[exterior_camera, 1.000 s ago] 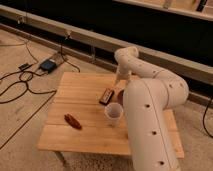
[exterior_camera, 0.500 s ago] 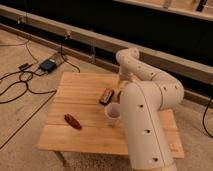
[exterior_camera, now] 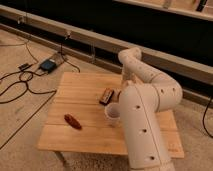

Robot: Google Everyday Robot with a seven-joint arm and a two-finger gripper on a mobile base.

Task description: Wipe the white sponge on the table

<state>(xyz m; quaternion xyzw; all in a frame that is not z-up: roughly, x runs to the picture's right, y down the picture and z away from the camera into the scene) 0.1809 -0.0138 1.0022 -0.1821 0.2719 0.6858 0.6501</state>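
The table [exterior_camera: 85, 137] is a low square one with a light wooden plank top. My white arm rises from the lower right, bends back and reaches down over the table's far right part. The gripper [exterior_camera: 121, 90] points down at the table top just right of a dark brown box [exterior_camera: 106, 96]. My own arm covers most of it. The white sponge does not show clearly; it is hidden by the gripper or the arm.
A white paper cup [exterior_camera: 112, 114] stands near the table's middle, against my arm. A reddish-brown oblong thing [exterior_camera: 72, 121] lies at the front left. On the floor to the left are black cables [exterior_camera: 20, 85] and a blue-grey box [exterior_camera: 48, 65]. A dark wall runs behind.
The arm's wrist has shifted slightly right and down over the table's far right part. The cup, the box and the reddish thing have not moved.
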